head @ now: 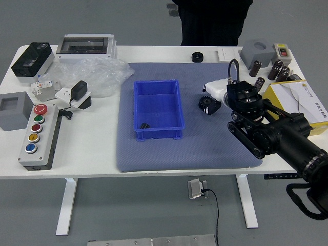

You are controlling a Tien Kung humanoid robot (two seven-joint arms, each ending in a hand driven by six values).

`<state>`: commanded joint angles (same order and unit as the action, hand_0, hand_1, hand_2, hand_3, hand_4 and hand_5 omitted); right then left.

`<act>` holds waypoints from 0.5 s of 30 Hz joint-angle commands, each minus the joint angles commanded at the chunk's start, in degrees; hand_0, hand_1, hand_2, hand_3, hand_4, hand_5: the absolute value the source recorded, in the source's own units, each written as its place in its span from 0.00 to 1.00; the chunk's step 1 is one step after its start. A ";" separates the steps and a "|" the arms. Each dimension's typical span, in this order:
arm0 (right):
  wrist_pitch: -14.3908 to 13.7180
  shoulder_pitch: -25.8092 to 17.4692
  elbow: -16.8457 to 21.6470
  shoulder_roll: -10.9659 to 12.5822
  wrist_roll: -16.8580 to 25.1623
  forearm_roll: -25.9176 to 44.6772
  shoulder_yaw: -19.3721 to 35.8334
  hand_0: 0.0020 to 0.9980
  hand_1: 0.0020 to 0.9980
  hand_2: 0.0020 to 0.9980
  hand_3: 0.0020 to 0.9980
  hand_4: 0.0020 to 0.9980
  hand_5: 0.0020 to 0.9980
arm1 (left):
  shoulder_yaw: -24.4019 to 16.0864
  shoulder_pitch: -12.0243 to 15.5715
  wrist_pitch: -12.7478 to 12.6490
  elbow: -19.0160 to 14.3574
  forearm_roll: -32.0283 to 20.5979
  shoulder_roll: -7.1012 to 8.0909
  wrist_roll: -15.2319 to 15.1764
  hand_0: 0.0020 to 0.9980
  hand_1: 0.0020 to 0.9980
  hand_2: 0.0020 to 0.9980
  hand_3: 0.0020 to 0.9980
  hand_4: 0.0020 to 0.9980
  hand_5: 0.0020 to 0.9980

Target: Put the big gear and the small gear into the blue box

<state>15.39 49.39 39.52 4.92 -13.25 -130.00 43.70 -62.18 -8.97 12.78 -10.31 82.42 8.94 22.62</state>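
Note:
My right hand (pixel 207 96) is over the blue-grey mat, right of the blue box (pixel 158 135). Its fingers are spread around the big gear (pixel 203 103), a black toothed disc lying on the mat; one dark fingertip is at the gear's far side and another covers part of its right side. No grip on the gear is visible. Inside the box, near its left front corner, lies a small dark piece (pixel 145 125) that looks like the small gear. The left arm is out of view.
Left of the mat are a button panel (pixel 40 137), a grey block (pixel 15 111) and crumpled plastic wrap (pixel 97 77). A black round part (pixel 197 57) sits beyond the mat. At the right are a yellow box (pixel 302 102) and black cylinders. A person in black stands at the far side.

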 joint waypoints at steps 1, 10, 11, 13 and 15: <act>-0.14 0.03 -0.48 -0.31 0.09 0.00 0.03 0.76 0.71 0.81 0.87 0.72 0.37 | -0.02 -0.01 0.01 0.00 0.06 -0.04 0.01 0.83 0.79 0.78 0.76 0.67 0.36; -0.97 0.00 -3.66 -1.96 0.55 0.00 0.64 0.75 0.70 0.79 0.86 0.71 0.37 | -0.05 -0.13 0.08 0.00 0.41 -0.14 0.00 0.83 0.79 0.78 0.76 0.67 0.36; -1.09 -0.05 -3.85 -2.04 0.59 0.00 0.71 0.73 0.68 0.76 0.84 0.71 0.37 | -0.04 -0.13 0.08 0.00 0.44 -0.15 0.00 0.83 0.79 0.78 0.76 0.66 0.36; -1.46 -0.15 -4.07 -2.18 0.64 0.00 0.83 0.73 0.68 0.76 0.84 0.71 0.37 | -0.05 -0.13 0.10 0.00 0.52 -0.17 0.01 0.83 0.79 0.78 0.76 0.66 0.36; -2.14 -0.31 -4.21 -2.34 0.67 0.00 1.00 0.73 0.68 0.76 0.84 0.71 0.37 | -0.05 -0.14 0.12 0.00 0.61 -0.21 0.01 0.83 0.79 0.78 0.76 0.66 0.36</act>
<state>13.25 49.08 35.31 2.58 -12.58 -130.00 44.71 -62.23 -9.10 12.90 -10.31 83.03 8.73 22.63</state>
